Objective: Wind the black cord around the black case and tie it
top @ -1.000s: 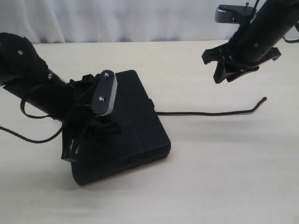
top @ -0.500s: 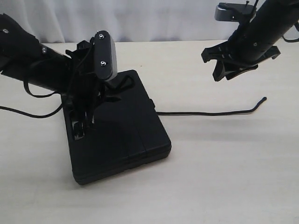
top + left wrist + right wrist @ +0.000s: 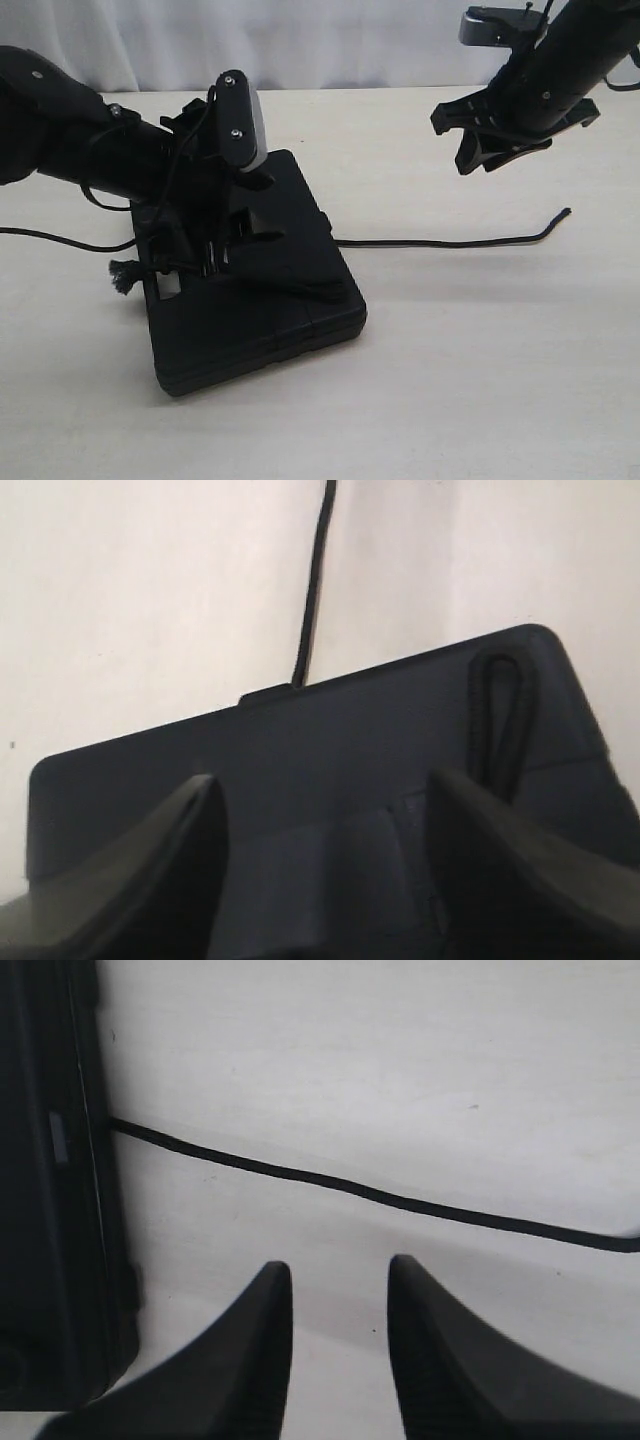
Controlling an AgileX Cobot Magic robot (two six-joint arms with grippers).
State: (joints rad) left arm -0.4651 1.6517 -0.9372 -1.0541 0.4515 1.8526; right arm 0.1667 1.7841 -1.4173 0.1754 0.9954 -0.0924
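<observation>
Left wrist view shows the left pincer [image 3: 322,783] open over the black case [image 3: 300,740]; the right pincer [image 3: 338,1267] hangs open above the black cord [image 3: 380,1197]

The work surface is formed by a pale cream table top [image 3: 480,390], matt and plain, which is seen to fill most of the exterior view. Its far edge is closed off by a white pleated curtain [image 3: 300,40]. Even, diffuse lighting is provided; only soft, faint shadows are cast on the top
</observation>
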